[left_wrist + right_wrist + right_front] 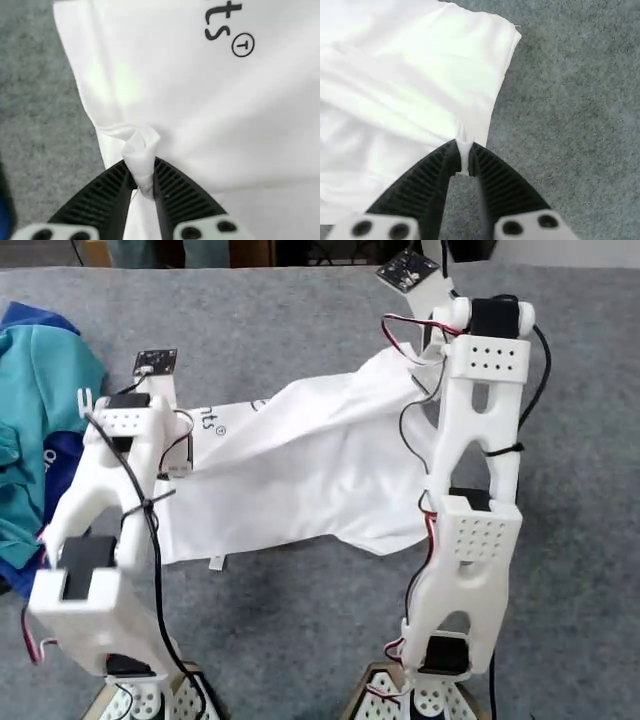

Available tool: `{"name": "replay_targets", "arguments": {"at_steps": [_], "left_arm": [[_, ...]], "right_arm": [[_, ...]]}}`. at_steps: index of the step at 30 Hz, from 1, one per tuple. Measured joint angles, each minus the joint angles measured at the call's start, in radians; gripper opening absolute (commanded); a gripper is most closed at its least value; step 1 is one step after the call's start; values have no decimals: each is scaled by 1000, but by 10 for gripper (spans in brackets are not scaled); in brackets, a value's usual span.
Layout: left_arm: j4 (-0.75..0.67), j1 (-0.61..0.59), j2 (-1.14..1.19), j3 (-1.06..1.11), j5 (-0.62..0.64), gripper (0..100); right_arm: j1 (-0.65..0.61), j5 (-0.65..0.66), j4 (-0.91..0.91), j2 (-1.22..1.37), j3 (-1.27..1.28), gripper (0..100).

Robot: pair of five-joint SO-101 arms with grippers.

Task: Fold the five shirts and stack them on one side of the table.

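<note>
We see a white shirt [310, 470] spread across the middle of the grey table [300, 640], stretched between our two arms. Our left gripper [142, 182] has its jaws pinching a bunched fold of white fabric at the shirt's edge, not far from the black printed letters [225, 25]. The cloth puckers into a small knot just past the dark ribbed fingers [107, 187]. Our right gripper [464, 162] has its jaws pinching a thin bit of hem at a corner of the shirt, with bare grey table just beside it.

In the high view the right-hand corner of the shirt is drawn toward the far edge of the table. A long crease runs from there across to the left arm's grip, so a band of cloth lies folded over the rest. The nearer part of the shirt lies flat on the table, and its near hem is uneven. A small white tab [215, 562] sticks out of that hem toward the left.

A pile of teal and blue shirts [40, 400] sits bunched at the table's left edge. The left arm stands between it and the white shirt.
</note>
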Motion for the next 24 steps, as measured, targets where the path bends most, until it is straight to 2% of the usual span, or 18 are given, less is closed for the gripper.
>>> {"name": "replay_targets", "arguments": {"at_steps": [7, 12, 15, 19, 24], "left_arm": [[-41, 0, -150, 77, 0, 29], [-61, 0, -155, -38, 26, 29], [25, 0, -155, -203, 49, 29], [212, 0, -169, -470, 54, 29], [382, 0, -292, -743, 54, 29]], "right_arm": [[0, 20, 5, -6, 0, 14], [-12, -86, 5, -124, -112, 14], [-21, -161, 6, -224, -256, 14], [-21, -261, -18, -341, -450, 14], [-21, -370, -152, -459, -503, 14]]}}
